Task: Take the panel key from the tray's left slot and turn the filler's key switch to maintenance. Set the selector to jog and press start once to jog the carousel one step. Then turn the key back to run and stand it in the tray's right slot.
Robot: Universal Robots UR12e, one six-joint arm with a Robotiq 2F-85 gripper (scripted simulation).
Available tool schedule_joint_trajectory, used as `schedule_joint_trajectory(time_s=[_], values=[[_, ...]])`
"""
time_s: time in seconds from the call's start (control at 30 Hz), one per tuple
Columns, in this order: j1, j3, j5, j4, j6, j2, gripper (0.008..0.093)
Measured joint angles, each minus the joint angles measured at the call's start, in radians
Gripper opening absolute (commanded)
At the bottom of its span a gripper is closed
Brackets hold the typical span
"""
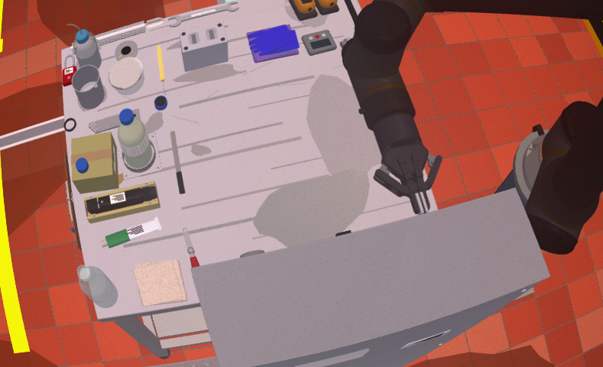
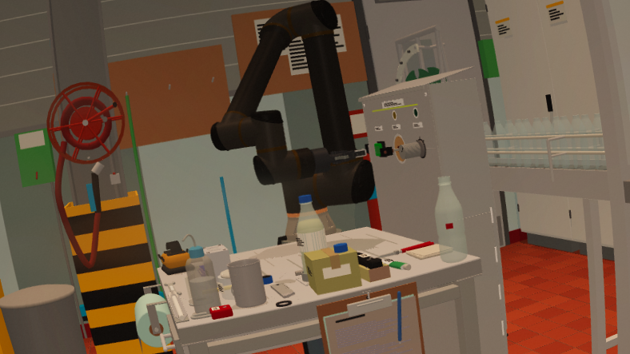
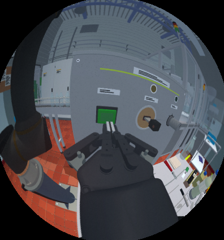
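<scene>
On the filler's grey front panel (image 3: pixel 127 93) a green start button (image 3: pixel 106 115) sits left of a round brass key switch (image 3: pixel 146 116), with the black-headed panel key (image 3: pixel 154 124) standing in it and a grey selector knob (image 3: pixel 174 122) further right. My gripper (image 3: pixel 110 124) is closed and empty, its fingertips right in front of the green button's lower edge. From the side camera the gripper (image 1: pixel 420 205) points at the cabinet's face, at the table's right edge. The key tray (image 1: pixel 204 47) is a grey block at the far side of the table.
Behind the panel stand white cabinets and a conveyor of bottles (image 2: pixel 543 139). The table carries a cardboard box (image 1: pixel 94 161), bottles (image 1: pixel 134 138), a steel cup (image 1: pixel 88 86), a blue cloth (image 1: pixel 273 42), a small meter (image 1: pixel 319 42) and a screwdriver (image 1: pixel 190 250). The middle of the tabletop is bare.
</scene>
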Motion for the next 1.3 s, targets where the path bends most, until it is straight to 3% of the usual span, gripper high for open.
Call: schedule_joint_trajectory(time_s=[1.3], values=[[0.018,0.008,0.018,-0.001,0.000,-0.007,0.0080]])
